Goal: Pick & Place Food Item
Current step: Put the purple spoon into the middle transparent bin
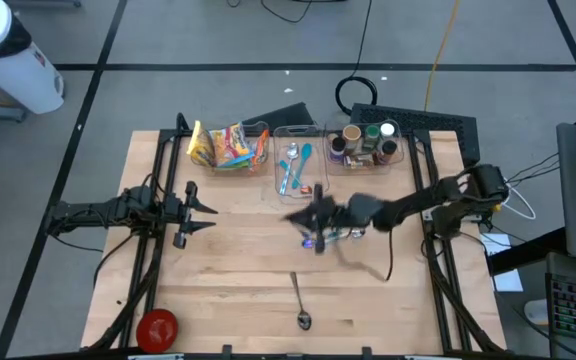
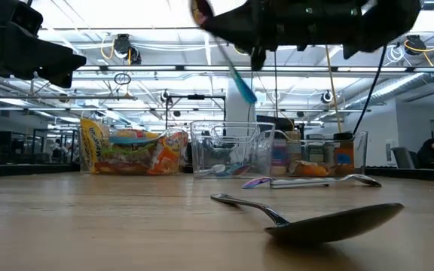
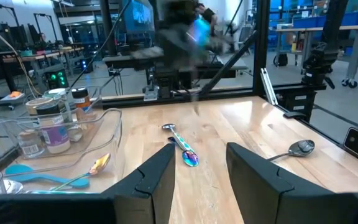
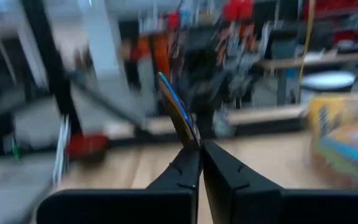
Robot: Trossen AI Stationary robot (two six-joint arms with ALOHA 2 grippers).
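Note:
My right gripper [image 1: 315, 216] hangs blurred above the table's middle, shut on a thin blue utensil [image 4: 175, 107]. The low view shows that utensil's teal end [image 2: 243, 88] well above the table. A bright snack bag [image 1: 230, 146] lies in a clear bin at the far left. My left gripper [image 3: 201, 180] waits open over the table's left side, pointing level toward the right. An iridescent spoon [image 3: 183, 148] lies flat on the wood below my right gripper. My right gripper pinches the blue utensil between its two fingertips [image 4: 191, 155], at one end of it [image 4: 190, 138]. The rest sticks out beyond the fingers. It is lifted clear of the table and slants downward, teal end lowest, in the low view.
A middle clear bin [image 1: 278, 170] at the far edge holds teal utensils, and a right one [image 1: 405, 150] holds jars. A silver spoon [image 1: 299, 301] lies near the front edge. A red round object [image 1: 157, 327] sits at the near left corner.

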